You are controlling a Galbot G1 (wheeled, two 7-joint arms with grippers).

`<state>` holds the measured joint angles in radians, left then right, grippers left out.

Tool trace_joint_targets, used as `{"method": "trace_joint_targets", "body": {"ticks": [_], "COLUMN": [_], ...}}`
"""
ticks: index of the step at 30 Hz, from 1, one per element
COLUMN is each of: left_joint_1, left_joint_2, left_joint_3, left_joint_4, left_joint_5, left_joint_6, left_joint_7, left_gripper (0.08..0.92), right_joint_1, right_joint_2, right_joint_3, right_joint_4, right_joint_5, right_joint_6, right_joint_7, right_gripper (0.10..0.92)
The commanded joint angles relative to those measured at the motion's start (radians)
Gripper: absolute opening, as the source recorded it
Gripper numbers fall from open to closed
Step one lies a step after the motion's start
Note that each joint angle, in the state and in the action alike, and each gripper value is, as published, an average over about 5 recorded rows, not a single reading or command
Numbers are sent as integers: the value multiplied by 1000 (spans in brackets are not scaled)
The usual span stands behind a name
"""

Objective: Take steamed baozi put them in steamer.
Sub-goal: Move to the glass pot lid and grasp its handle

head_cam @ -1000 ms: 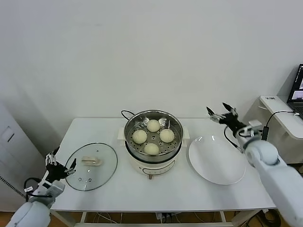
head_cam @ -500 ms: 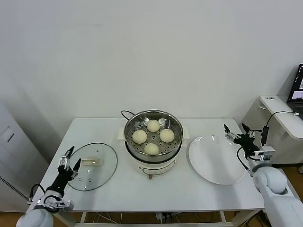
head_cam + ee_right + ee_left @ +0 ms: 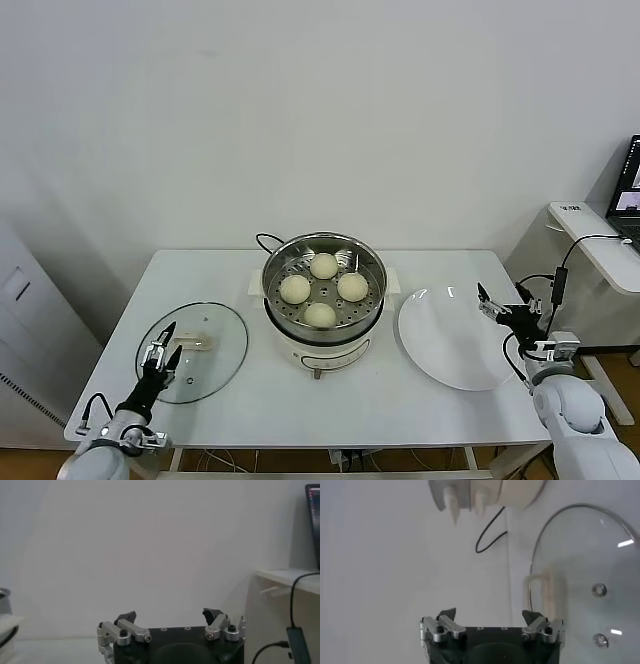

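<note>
On the white table (image 3: 250, 400) the round shiny steel steamer (image 3: 323, 283) on its white pot base holds all four cream-white steamed baozi (image 3: 322, 289) on its perforated floor. The left claw (image 3: 159, 357) — fingers apart, empty — has dropped lower and moved inward to the near rim of the round glass lid (image 3: 195, 350). The right claw (image 3: 506, 303), also spread and empty, has sunk a good way at the far edge of the flat white plate (image 3: 455, 337)
</note>
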<state>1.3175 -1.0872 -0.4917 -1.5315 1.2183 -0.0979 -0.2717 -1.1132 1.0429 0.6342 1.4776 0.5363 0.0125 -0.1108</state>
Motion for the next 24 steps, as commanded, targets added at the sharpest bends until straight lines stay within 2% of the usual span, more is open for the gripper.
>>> {"method": "trace_joint_targets", "body": {"ticks": [1, 18, 21, 24], "left_joint_1": [-45, -158, -174, -186], "left_joint_2": [-62, -93, -100, -105], "left_joint_3": [0, 29, 30, 27], "left_joint_4": [72, 129, 147, 163], "left_joint_5": [94, 132, 132, 131], "left_joint_6": [-17, 26, 27, 26], "left_joint_7": [-18, 6, 11, 15], "left_gripper": [823, 822, 800, 740], "right_joint_1": [-17, -19, -20, -22], "right_joint_2": [21, 17, 17, 17], "right_joint_3": [19, 13, 13, 14], "right_joint_4": [-17, -21, -19, -14], "right_joint_5": [-28, -36, -36, -34], "right_joint_6": [3, 2, 1, 0], "right_joint_7": [-13, -40, -42, -43], "right_gripper": [823, 823, 823, 823]}}
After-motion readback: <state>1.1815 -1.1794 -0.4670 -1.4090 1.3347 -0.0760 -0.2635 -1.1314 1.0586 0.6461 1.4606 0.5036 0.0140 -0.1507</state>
